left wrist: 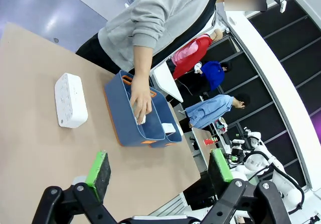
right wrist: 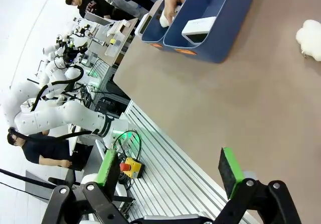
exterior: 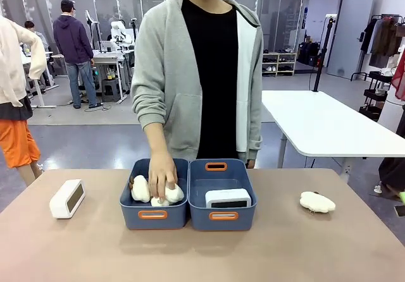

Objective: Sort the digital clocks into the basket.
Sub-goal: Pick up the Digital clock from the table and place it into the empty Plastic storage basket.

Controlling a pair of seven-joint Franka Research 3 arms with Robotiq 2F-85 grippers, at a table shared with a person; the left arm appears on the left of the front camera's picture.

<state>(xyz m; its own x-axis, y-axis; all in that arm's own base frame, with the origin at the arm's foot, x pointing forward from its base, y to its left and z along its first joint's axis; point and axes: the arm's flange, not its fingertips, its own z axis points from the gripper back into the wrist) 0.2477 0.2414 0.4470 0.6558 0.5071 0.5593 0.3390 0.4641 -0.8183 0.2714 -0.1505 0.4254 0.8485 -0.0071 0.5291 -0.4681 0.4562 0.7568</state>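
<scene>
Two slate-blue baskets stand side by side mid-table. The right basket [exterior: 197, 217] holds one white digital clock [exterior: 228, 198], lying with its screen toward me. A second digital clock [exterior: 67, 198] stands on the table at the left, apart from the baskets. The left wrist view shows that clock [left wrist: 70, 100] beyond my open left gripper [left wrist: 160, 166], which hangs high above the table with nothing between its fingers. My right gripper [right wrist: 169, 170] is open too, near the table's edge, far from the basket [right wrist: 228, 25] and the clock [right wrist: 199, 28] inside it.
A person at the far side has a hand [exterior: 162, 173] down in the left basket [exterior: 130, 215] on cream plush toys [exterior: 140, 189]. Another plush toy [exterior: 317, 202] lies on the table at the right. Bare tabletop lies in front of the baskets.
</scene>
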